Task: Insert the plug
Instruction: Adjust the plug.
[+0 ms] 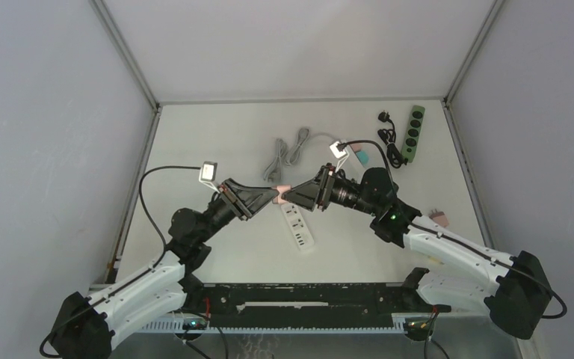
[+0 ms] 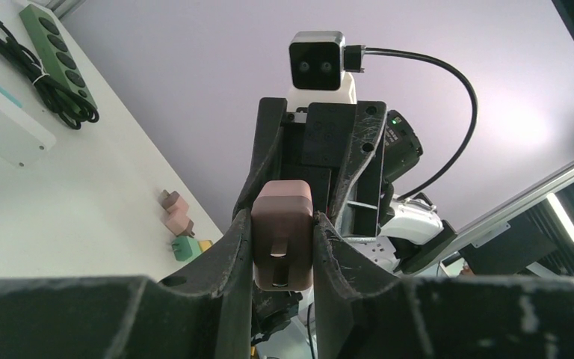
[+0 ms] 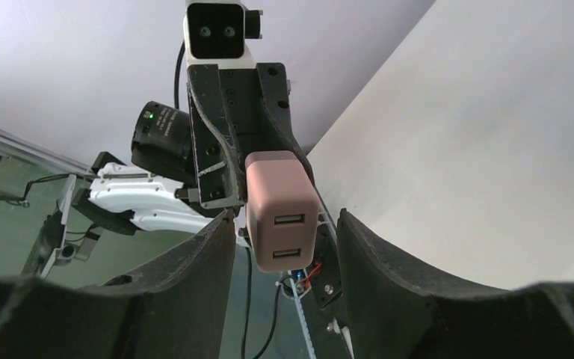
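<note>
My left gripper [image 2: 282,224] is clamped on the pink plug [image 2: 282,254], above the white power strip's [image 1: 297,226] far end. It lies arm to arm, USB face toward my right gripper [image 3: 285,224], whose jaws bracket it without touching. The tabletop [image 1: 217,149] is white, between grey walls [image 1: 45,112].

1. Left arm [image 1: 149,280]: rises from its base and reaches inward toward centre.
2. Left gripper [image 2: 282,250]: jaws clamped on a pink plug [image 2: 282,224].
3. Right arm [image 1: 448,250]: mirrors the left, reaching inward.
4. Right gripper [image 3: 284,224]: faces the left gripper tip to tip; jaws flank the plug, a gap on each side.
</note>
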Motion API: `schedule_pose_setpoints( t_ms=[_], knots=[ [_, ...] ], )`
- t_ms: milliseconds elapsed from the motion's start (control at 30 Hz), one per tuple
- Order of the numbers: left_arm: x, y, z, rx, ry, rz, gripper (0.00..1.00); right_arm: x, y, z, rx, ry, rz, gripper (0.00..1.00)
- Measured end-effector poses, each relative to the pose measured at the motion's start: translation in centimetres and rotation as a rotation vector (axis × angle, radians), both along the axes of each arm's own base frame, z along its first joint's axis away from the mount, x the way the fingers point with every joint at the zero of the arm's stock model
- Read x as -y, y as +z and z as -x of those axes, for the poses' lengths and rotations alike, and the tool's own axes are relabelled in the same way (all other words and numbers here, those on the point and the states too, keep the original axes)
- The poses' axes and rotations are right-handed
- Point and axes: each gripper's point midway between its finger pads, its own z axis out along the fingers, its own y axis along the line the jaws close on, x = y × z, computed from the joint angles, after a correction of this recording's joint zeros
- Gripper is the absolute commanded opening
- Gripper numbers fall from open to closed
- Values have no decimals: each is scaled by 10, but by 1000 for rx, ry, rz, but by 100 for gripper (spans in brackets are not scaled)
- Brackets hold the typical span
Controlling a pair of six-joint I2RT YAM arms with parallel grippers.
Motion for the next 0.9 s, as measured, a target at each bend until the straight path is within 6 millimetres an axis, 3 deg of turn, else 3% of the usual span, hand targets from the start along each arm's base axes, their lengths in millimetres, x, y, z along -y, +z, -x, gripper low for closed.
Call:
schedule_pose_setpoints(
  t_ms=[233, 533, 733, 900],
  knots=[
    [2, 4, 2, 11, -12, 18, 0, -2, 4, 5, -1, 44, -31, 53],
    [3, 9, 5, 29, -23, 35, 2, -6, 6, 9, -15, 88, -52, 24],
    [4, 6, 5, 26, -22, 30, 22, -4, 4, 10, -16, 93, -44, 0],
    [7, -4, 5, 19, -20, -4, 50, 1, -3, 10, -23, 90, -10, 0]
  ],
)
